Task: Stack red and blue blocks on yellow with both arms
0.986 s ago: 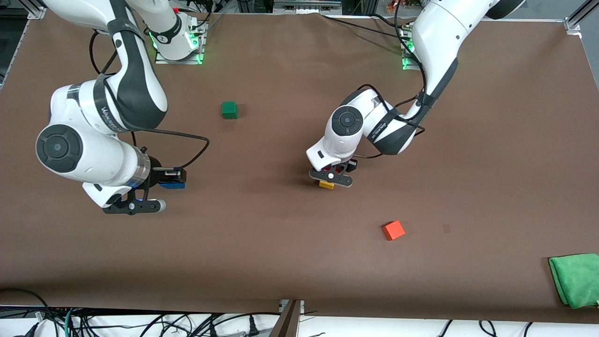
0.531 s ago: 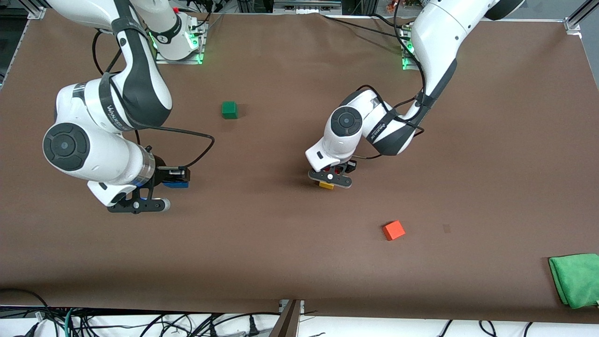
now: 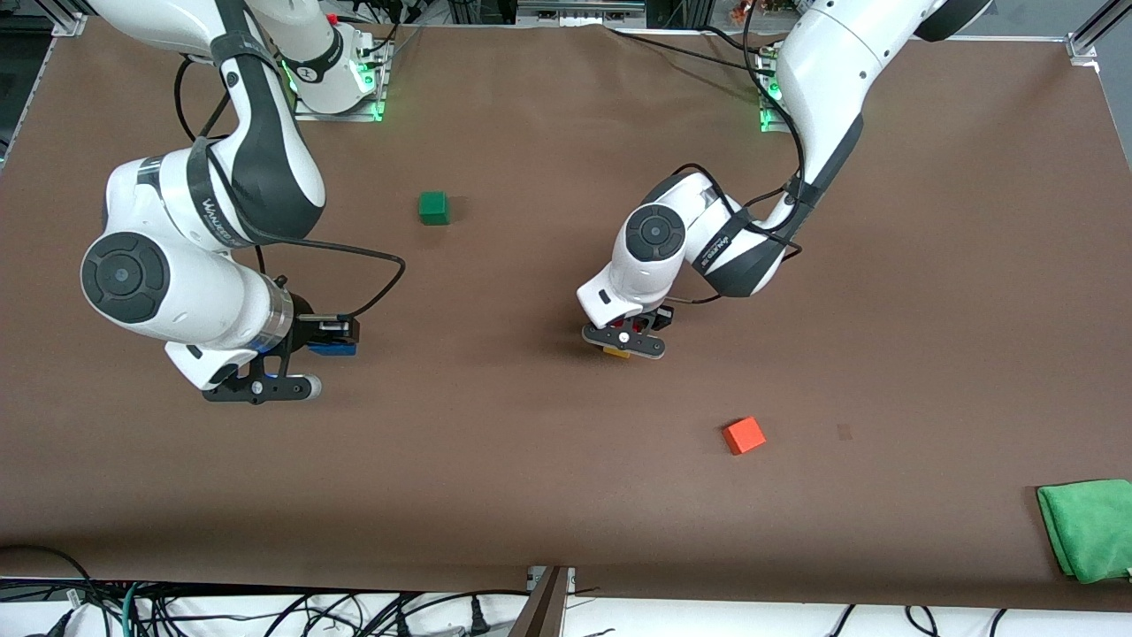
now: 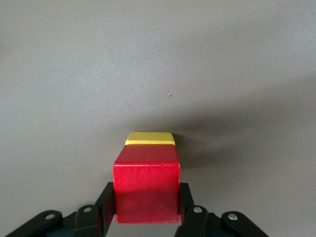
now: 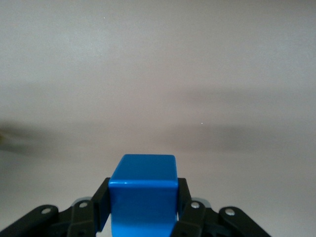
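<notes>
Left hand (image 3: 624, 339): clamped on red cube (image 4: 146, 190), which rests on yellow cube (image 4: 150, 138) at table (image 3: 566, 495) centre; from the front camera the yellow cube shows only as a sliver at the hand's 6 o'clock, so release needs only the fingers to open

Right hand (image 5: 143, 217): clamped on blue cube (image 5: 142, 195), held over the table toward the right arm's end, the stack at its 3 o'clock in the front view; waits

Green cube (image 3: 432, 207), orange-red cube (image 3: 744, 435), green cloth (image 3: 1089, 528): unused
</notes>
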`<action>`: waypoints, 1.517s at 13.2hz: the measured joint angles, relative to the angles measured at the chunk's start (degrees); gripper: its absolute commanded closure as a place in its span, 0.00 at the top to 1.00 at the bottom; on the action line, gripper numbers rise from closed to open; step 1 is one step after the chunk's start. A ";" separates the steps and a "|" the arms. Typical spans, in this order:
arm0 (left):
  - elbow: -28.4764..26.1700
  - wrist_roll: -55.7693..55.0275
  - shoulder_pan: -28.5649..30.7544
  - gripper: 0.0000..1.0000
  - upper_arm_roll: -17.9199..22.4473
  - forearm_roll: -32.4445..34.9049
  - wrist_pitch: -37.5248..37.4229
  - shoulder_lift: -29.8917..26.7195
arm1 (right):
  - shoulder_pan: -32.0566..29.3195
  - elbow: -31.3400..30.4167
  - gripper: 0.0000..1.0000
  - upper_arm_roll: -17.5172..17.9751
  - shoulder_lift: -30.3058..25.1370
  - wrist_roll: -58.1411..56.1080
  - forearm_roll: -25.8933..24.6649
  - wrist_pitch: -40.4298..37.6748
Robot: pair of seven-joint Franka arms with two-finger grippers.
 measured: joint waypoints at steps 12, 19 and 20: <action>21.49 3.41 10.03 1.00 0.28 -0.02 -29.65 -4.59 | 11.88 0.16 0.30 0.75 0.54 24.53 3.42 7.19; 21.85 23.82 19.48 1.00 11.79 -11.76 -40.73 -16.80 | 26.86 7.86 0.30 0.77 13.63 53.32 3.43 24.46; 21.43 25.96 19.66 1.00 14.96 -13.93 -42.37 -18.49 | 27.95 8.29 0.30 0.72 14.91 54.07 3.42 26.54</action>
